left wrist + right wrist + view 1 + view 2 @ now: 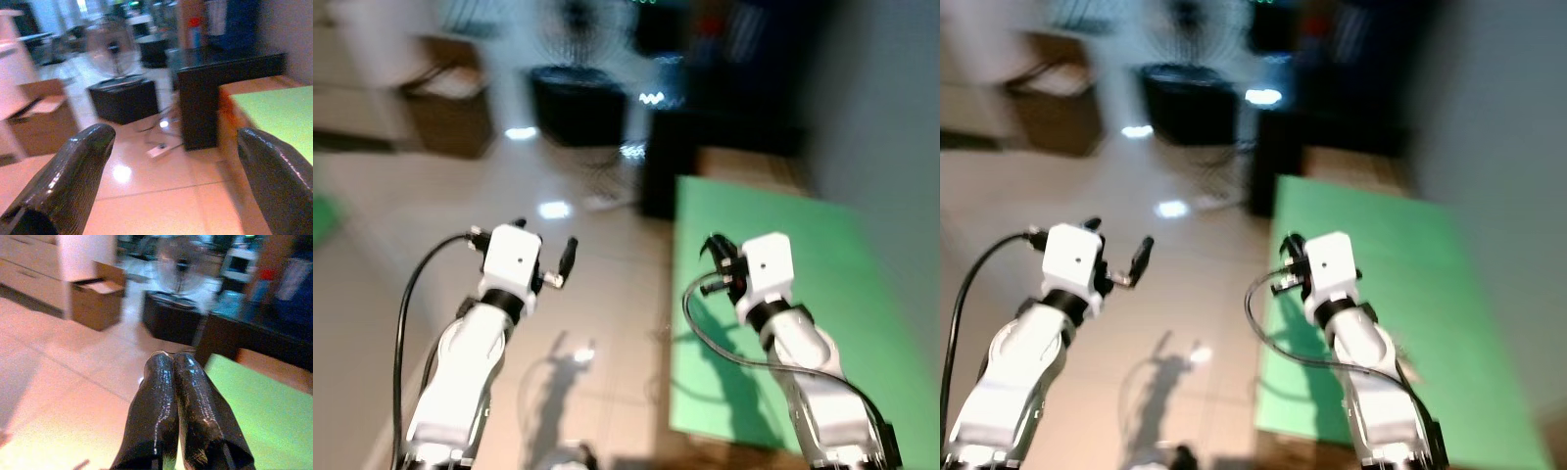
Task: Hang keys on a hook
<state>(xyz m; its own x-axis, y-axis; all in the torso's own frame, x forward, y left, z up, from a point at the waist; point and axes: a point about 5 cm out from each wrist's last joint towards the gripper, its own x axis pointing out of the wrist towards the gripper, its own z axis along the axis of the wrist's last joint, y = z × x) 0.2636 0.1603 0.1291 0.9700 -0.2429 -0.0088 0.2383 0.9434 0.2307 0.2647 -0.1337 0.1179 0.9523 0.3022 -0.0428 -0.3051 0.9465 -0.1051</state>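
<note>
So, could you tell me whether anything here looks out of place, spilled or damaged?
Nothing stands out, though the head views are blurred. The left gripper is open over the tiled floor, and the right gripper is shut and empty at the edge of the green surface. No keys or hook can be made out.

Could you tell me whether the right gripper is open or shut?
Shut: the right gripper's two black fingers lie pressed together, holding nothing.

Motion blur smears the far room, leaving a standing fan [576,39] (and its surroundings) indistinct. Both arms are cropped at the frame's lower edge.
</note>
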